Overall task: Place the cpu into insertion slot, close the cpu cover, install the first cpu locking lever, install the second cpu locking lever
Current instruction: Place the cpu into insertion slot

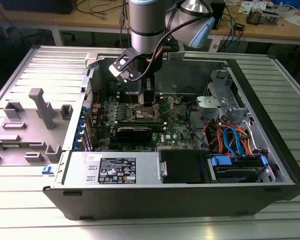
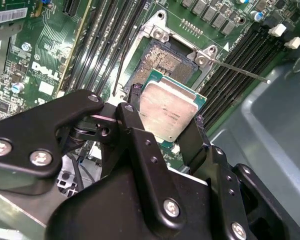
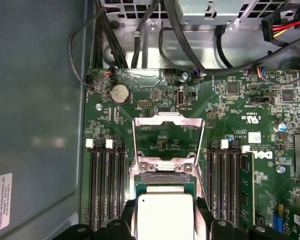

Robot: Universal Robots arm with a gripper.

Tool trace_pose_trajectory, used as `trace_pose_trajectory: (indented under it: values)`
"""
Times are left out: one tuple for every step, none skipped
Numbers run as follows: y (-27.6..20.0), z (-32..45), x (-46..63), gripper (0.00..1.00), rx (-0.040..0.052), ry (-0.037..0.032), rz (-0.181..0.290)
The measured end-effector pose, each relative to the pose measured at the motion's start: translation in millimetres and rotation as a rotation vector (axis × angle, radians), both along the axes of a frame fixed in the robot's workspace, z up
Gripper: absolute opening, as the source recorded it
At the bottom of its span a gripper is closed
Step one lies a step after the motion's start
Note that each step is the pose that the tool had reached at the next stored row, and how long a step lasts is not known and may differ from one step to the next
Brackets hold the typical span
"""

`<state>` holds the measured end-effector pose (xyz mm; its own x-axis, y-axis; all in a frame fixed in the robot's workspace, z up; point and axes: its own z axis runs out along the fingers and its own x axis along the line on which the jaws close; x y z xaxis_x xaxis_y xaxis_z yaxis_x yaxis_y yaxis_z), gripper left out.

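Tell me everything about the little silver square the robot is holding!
The cpu is a small flat square chip with a dull silver-grey metal top and a thin green border. The gripper is shut on it, its black fingers pressing two opposite sides. It hangs close over the open insertion slot, not yet seated in it.

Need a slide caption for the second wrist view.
Gripper holds the cpu over the open insertion slot, beside the memory slots.

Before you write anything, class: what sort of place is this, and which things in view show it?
Likely a robotics or electronics lab: an opened computer case on a metal table, cluttered wooden benches behind, and a robot arm whose gripper holds the cpu.
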<state>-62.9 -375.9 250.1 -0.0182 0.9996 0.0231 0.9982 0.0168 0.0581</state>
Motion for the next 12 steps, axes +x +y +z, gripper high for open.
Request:
trace_pose_trajectory:
  values:
    - [0.0,-0.2,0.0,0.55,-0.0003,0.0001,0.0]
    - [0.0,-0.3,0.0,0.55,-0.0003,0.0001,0.0]
    - [0.0,-0.7,0.0,0.55,0.0,0.0,0.0]
    - [0.0,-0.9,0.0,0.55,0.0,0.0,0.0]
    - [0.0,-0.9,0.0,0.55,0.0,0.0,0.0]
    - [0.0,-0.9,0.0,0.55,0.0,0.0,0.0]
    - [0.0,-0.9,0.0,0.55,0.0,0.0,0.0]
    - [0.0,-0.9,0.0,0.55,-0.0001,0.0,0.0]
    - [0.0,-0.9,0.0,0.55,0.0,0.0,0.0]
    - [0.0,-1.0,0.0,0.55,0.0,0.0,0.0]
    - [0.0,-1.0,0.0,0.55,0.0,0.0,0.0]
    - [0.0,-1.3,0.0,0.55,0.0002,-0.0001,0.0]
